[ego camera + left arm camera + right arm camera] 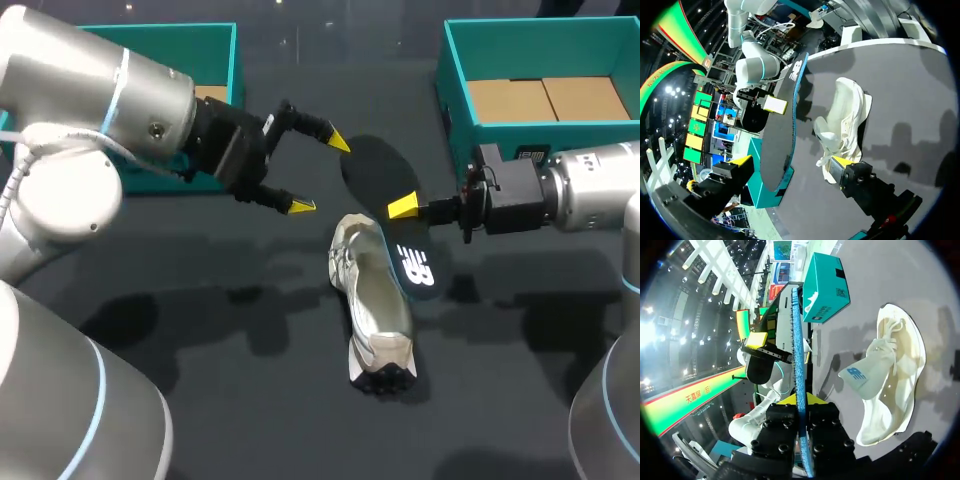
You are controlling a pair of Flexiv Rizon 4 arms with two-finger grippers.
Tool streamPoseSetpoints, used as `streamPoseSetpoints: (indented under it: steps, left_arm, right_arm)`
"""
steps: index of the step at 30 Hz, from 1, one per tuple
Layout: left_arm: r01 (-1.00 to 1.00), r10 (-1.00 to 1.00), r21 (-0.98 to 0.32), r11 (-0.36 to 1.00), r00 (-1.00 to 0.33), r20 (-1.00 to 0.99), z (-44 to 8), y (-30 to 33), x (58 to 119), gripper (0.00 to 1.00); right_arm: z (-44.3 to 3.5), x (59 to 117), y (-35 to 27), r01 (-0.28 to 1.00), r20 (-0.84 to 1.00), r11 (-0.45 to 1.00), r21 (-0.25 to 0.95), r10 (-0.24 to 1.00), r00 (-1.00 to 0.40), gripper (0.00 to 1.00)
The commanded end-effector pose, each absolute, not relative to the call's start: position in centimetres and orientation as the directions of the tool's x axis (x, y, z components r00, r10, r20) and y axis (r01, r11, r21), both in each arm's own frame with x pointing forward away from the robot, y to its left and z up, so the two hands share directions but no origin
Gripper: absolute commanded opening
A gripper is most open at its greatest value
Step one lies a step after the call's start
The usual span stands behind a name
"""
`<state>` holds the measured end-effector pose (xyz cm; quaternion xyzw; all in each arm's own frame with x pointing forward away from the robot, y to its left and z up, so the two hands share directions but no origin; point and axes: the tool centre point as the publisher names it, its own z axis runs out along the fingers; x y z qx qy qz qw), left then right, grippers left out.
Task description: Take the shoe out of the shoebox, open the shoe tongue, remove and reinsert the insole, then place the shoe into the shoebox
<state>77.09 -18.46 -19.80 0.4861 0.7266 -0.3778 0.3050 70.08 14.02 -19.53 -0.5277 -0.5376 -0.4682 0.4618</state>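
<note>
Closest to me, at six o'clock, the pale shoe [372, 318] lies on the dark table [200, 310], lengthwise toward me, its tread showing at the near end and its laces along the nine o'clock side. From my right wrist its tongue stands folded up out of the opening.

Just past it, toward one o'clock, the insole [385, 190] hangs off the table, turned on its edge, with a black face and a blue edge. Its near end overlaps the shoe's far end as seen from above; I cannot tell whether the two touch. My right gripper [801, 401] comes in from three o'clock and is clamped on the insole's edge, one finger on each face.

At ten o'clock from the shoe my left gripper [320, 174] hovers above the table with its fingers spread wide, grasping nothing. One tip sits near the insole's far end.

Farthest out stand two teal shoeboxes. The left shoebox [215, 45] is at eleven o'clock, behind my left arm. The right shoebox [455, 75] is at one o'clock, open, with a brown cardboard floor.
</note>
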Motion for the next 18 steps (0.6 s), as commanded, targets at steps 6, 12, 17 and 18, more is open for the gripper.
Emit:
streamPoseSetpoints:
  steps: [6,12,17,18]
  left_arm:
    - [0.941,0.204,-0.223,0.255,-0.278,-0.939,-20.94,-19.01,75.63,1.0]
    - [0.941,0.204,-0.223,0.255,-0.278,-0.939,-20.94,-19.01,75.63,1.0]
    - [0.927,0.087,-0.19,0.324,-0.23,-0.969,-21.32,-19.45,75.76,1.0]
    - [0.927,0.062,-0.187,0.325,-0.219,-0.974,-21.35,-19.54,75.77,1.0]
  right_arm:
    - [-19.55,70.02,14.16,1.0,0.99,0.003,0.016,0.137,-0.016,0.0]
    - [-19.55,70.02,14.16,1.0,0.99,0.003,0.016,0.137,-0.016,0.0]
    - [-19.55,70.02,14.16,1.0,0.99,0.003,0.016,0.137,-0.016,0.0]
    - [-19.55,70.02,14.16,1.0,0.99,0.003,0.016,0.137,-0.016,0.0]
